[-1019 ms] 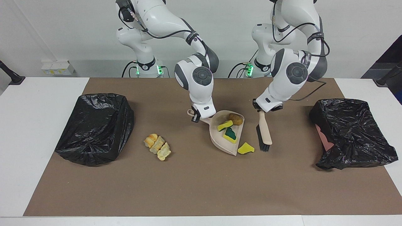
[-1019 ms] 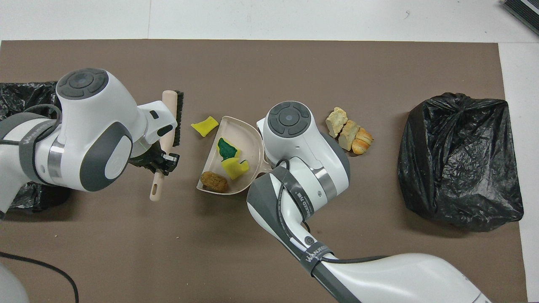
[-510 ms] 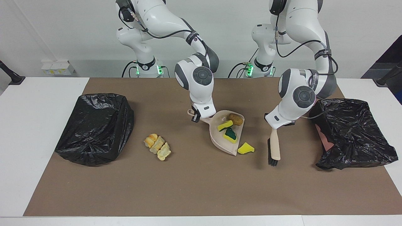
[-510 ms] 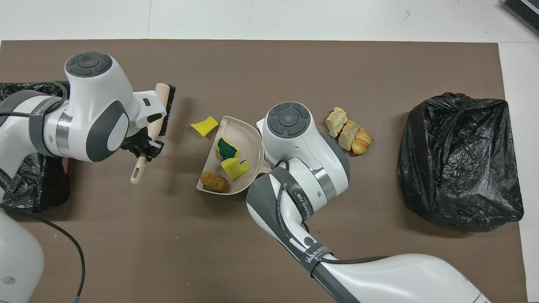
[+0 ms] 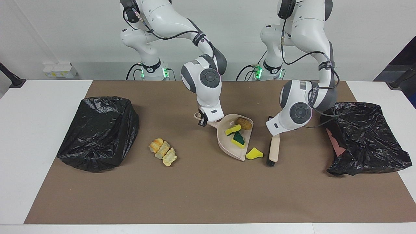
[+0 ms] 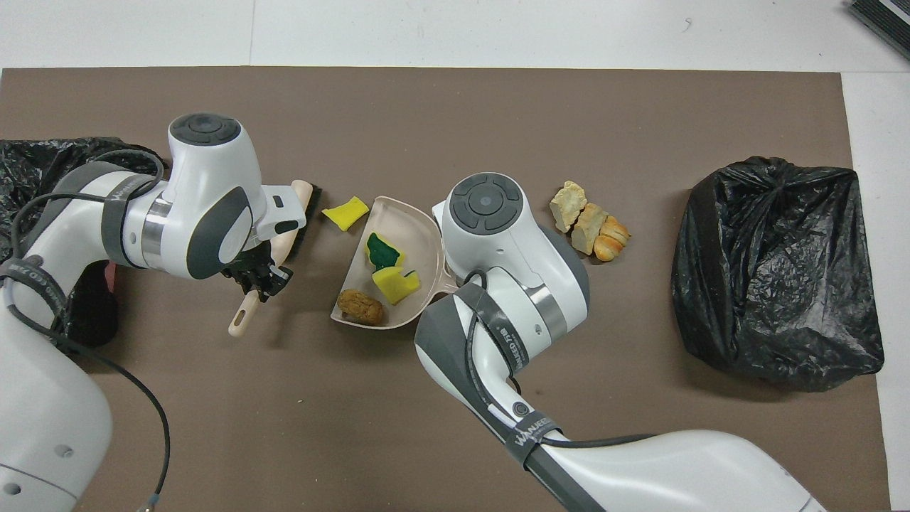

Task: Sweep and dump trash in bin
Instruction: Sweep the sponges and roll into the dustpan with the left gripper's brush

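Observation:
My right gripper [image 5: 203, 121] is shut on the handle of the beige dustpan [image 5: 227, 145], which rests on the mat. In the pan lie an orange-brown lump [image 5: 244, 123], a yellow sponge piece [image 5: 232, 130] and a green sponge piece [image 5: 239, 139]. A loose yellow sponge piece [image 5: 254, 153] lies just outside the pan's open edge. My left gripper [image 5: 273, 130] is shut on the beige brush [image 5: 274, 148], whose black bristles stand right beside that loose piece [image 6: 345, 213]. Three pale yellow-tan chunks [image 5: 163, 152] lie on the mat toward the right arm's end.
A bin lined with a black bag [image 5: 99, 131] stands at the right arm's end of the brown mat. Another black-bagged bin [image 5: 364, 136] stands at the left arm's end, close to my left arm's elbow.
My left gripper swung the brush out toward the left arm's bin, then back in beside the loose yellow piece. My right gripper, the dustpan and all scraps have not moved.

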Controlling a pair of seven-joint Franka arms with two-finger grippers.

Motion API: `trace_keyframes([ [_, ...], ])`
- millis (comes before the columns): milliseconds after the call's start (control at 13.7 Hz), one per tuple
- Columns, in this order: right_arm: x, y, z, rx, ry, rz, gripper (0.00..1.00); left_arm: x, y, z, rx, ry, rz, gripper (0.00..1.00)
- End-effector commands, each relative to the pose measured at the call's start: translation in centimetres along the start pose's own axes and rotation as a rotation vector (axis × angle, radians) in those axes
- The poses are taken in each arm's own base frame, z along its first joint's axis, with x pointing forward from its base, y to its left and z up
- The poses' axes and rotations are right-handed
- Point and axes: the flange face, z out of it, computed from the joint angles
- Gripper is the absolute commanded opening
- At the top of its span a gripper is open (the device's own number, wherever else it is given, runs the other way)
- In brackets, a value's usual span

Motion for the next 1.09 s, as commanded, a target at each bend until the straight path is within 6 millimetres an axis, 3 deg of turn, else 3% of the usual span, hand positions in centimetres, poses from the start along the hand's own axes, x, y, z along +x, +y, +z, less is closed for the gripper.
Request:
trace_keyframes([
  [0, -0.3, -0.7, -0.3, -0.005, -0.009, 0.029, 0.00, -1.3, 4.7, 0.8, 0.010, -0.026, 0.076, 0.00],
  [218, -0.3, -0.7, -0.2, -0.005, -0.009, 0.031, 0.00, -1.5, 8.3, 0.4, -0.052, -0.018, 0.109, 0.00],
  [364, -0.4, -0.7, -0.1, -0.004, -0.010, 0.033, 0.00, -2.3, 9.5, -1.3, -0.038, 0.010, 0.126, 0.00],
  [801, -0.6, -0.2, -0.1, -0.006, -0.007, 0.024, 0.00, -5.7, 5.0, -4.2, -0.069, 0.004, -0.028, 0.00],
  [1019, -0.7, -0.1, -0.4, -0.006, -0.007, 0.029, 0.00, -6.0, 4.8, -4.3, -0.071, -0.016, -0.168, 0.00],
])
